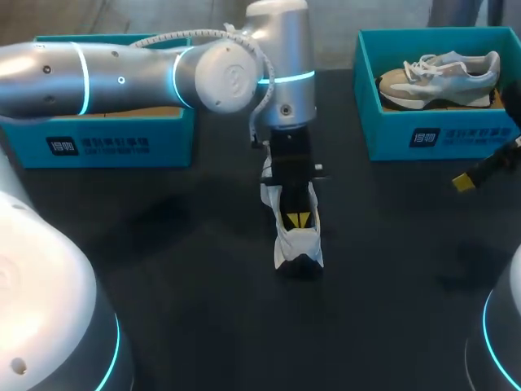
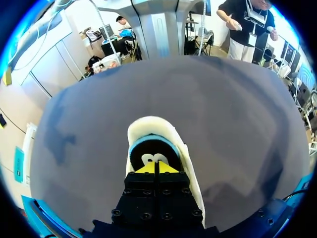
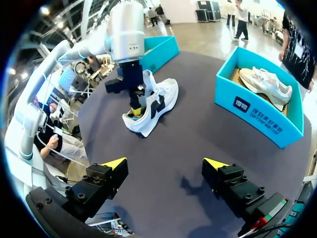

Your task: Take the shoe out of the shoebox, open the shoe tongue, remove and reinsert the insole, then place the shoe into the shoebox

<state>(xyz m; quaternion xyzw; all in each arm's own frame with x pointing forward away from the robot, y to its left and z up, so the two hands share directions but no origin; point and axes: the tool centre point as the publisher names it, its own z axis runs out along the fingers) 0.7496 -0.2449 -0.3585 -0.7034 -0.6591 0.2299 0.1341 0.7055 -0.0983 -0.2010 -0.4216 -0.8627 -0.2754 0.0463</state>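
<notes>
Head view: left arm (image 1: 122,73) comes in over the left shoebox (image 1: 98,142). The left claw (image 1: 297,220) points down at a slant into the opening of the shoe (image 1: 303,242). The shoe is out of the box and on the desk (image 1: 163,285), directly under the claw, with its walls standing up on both sides of the fingers. The right shoebox (image 1: 423,134) is well apart from the claw and holds a second shoe (image 1: 444,77). Nothing lies between the claw and either box.

Left wrist view: the yellow tips are clenched together, edge to edge, down inside the shoe. The black insole (image 2: 148,148) is just ahead of the tips and under them. I can't tell whether anything thin is pinched between them. The white collar wraps around ahead of the claw and on both sides, and past that there is only desk.

Right wrist view: the right claw (image 3: 166,163) is released, fingers wide apart, with only desk between them. It hangs over the desk, well apart from the shoe. The shoe is ahead of it and tilted, with the left claw planted in it from above, so the opening is blocked by those fingers. The right shoebox with the second shoe is ahead and off to one side. The left shoebox is farther ahead, beyond the shoe.
</notes>
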